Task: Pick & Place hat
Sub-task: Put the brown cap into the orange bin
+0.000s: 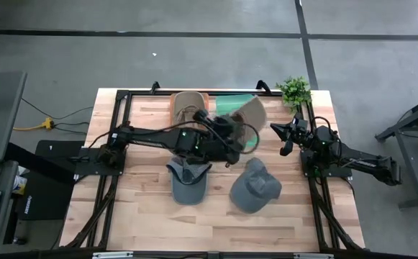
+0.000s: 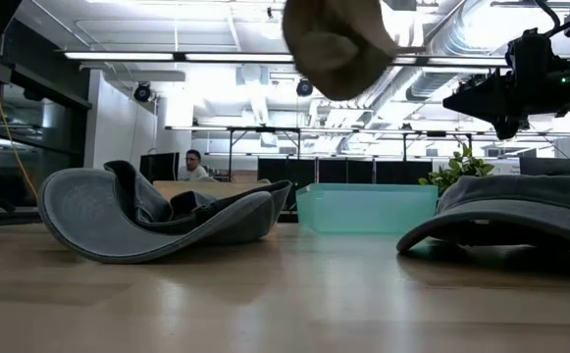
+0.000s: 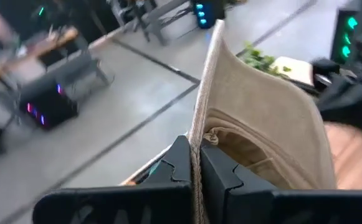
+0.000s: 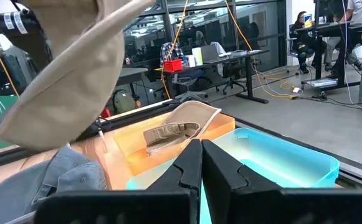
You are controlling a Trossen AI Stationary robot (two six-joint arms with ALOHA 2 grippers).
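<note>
A tan hat [image 1: 252,114] hangs in the air over the teal bin [image 1: 232,105], with my left gripper [image 3: 196,150] shut on it. In the low view the tan hat [image 2: 338,44] is high above the table. A second tan hat [image 4: 171,132] lies in the orange bin [image 1: 188,97] at the back. Two grey hats rest on the table: one [image 1: 188,180] upside down on its crown, the other [image 1: 255,187] crown up. My right gripper [image 4: 200,146] waits shut at the table's right side, touching nothing. My left gripper pinches the tan hat's thin edge [image 3: 200,127] between its two fingers, the edge running away along the line of the fingers. The hat's hollow inside, with a strap [image 3: 227,135], faces one side. The hat is lifted clear of table and bins.
A small green plant [image 1: 293,90] stands at the far right corner beside the teal bin. The black frame rail [image 1: 115,137] runs around the table. Bare wood lies along the near edge in front of the grey hats.
</note>
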